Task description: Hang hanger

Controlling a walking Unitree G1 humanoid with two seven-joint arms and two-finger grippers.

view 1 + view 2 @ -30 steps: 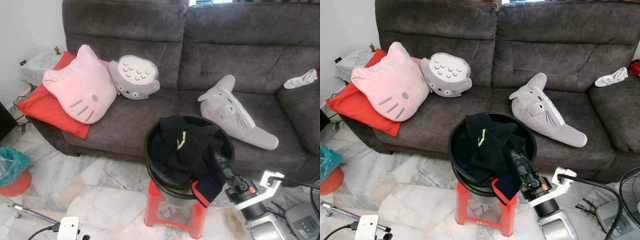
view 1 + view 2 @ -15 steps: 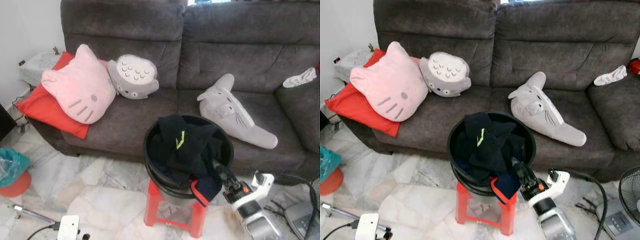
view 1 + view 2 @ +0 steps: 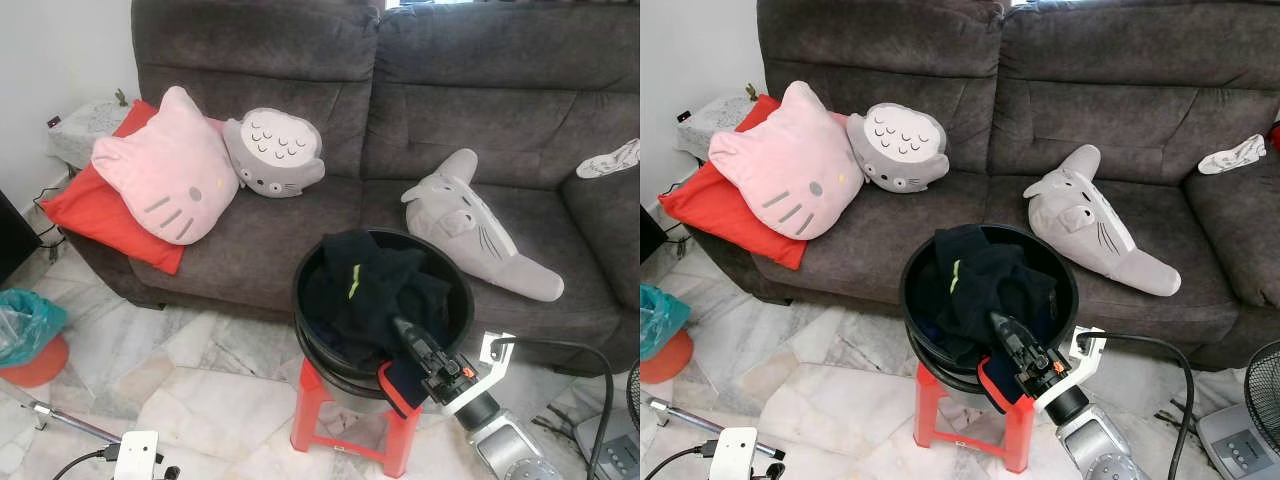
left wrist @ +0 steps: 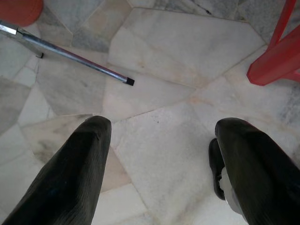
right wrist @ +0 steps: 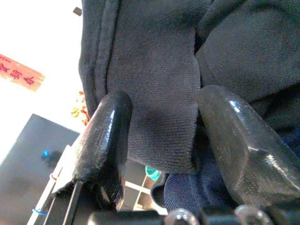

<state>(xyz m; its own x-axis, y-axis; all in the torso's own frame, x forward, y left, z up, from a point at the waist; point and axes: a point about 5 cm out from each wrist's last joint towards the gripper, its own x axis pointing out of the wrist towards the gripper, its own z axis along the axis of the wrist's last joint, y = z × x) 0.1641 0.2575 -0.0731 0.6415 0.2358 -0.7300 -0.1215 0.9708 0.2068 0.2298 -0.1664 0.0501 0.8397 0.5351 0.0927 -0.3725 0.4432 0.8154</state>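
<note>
A black bucket [image 3: 301, 285] stands on a red stool [image 3: 311, 412] in front of the sofa, heaped with dark clothes [image 3: 362, 288], one with a yellow-green mark. My right gripper [image 3: 400, 326] reaches in from the lower right over the bucket's near rim and lies on the clothes. In the right wrist view its fingers [image 5: 108, 136] stand apart, open, with a fold of dark cloth [image 5: 159, 93] hanging between them. My left gripper [image 4: 159, 136] hangs open over the marble floor, nothing between its fingers. I see no hanger.
The grey sofa [image 3: 450, 90] carries a pink cat cushion [image 3: 165, 170], a red cushion [image 3: 85, 205], a round grey plush [image 3: 275, 153], a long grey plush [image 3: 470, 225] and a white cloth [image 3: 608, 160]. A metal rod [image 4: 70, 54], a teal bag [image 3: 25, 325] and a fan [image 3: 1250, 400] stand on the floor.
My right gripper dipped back, then moved left and forward onto the clothes at the bucket's near rim. The camera shifted slightly.
</note>
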